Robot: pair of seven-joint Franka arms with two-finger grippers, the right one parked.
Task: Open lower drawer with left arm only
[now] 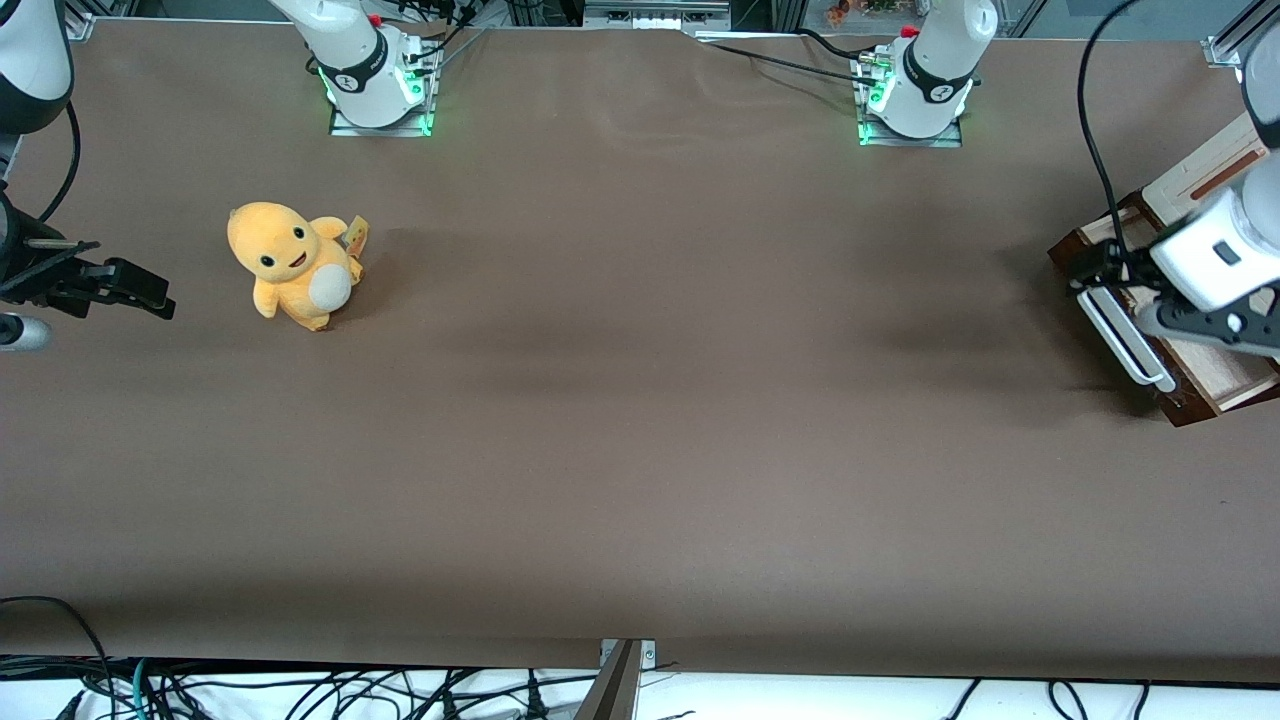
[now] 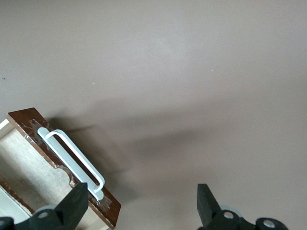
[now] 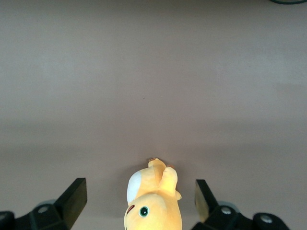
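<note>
**Drawer stands pulled out at the working arm's end of the surface**

The brown surface [image 1: 640, 420] lies wide and bare in front of you, its only other occupant an orange plush toy [image 1: 292, 262] toward the parked arm's end, well apart from the work. The left arm [image 1: 1225, 250] reaches over the cabinet [image 1: 1205, 170] at the working arm's end, too high for a pull along the drawer's own line. The lower drawer [image 1: 1215, 385] juts out from the cabinet, its pale inside showing, so you can judge the opening largely made. Your end effector [image 2: 141, 211] hangs open well above the drawer front, gripping nothing, both fingertips well clear of the white bar handle [image 2: 72, 160]. Open cloth lies in front of the drawer front, so further travel looks unobstructed; the drawer's corner sits nearest the surface's edge.
</note>
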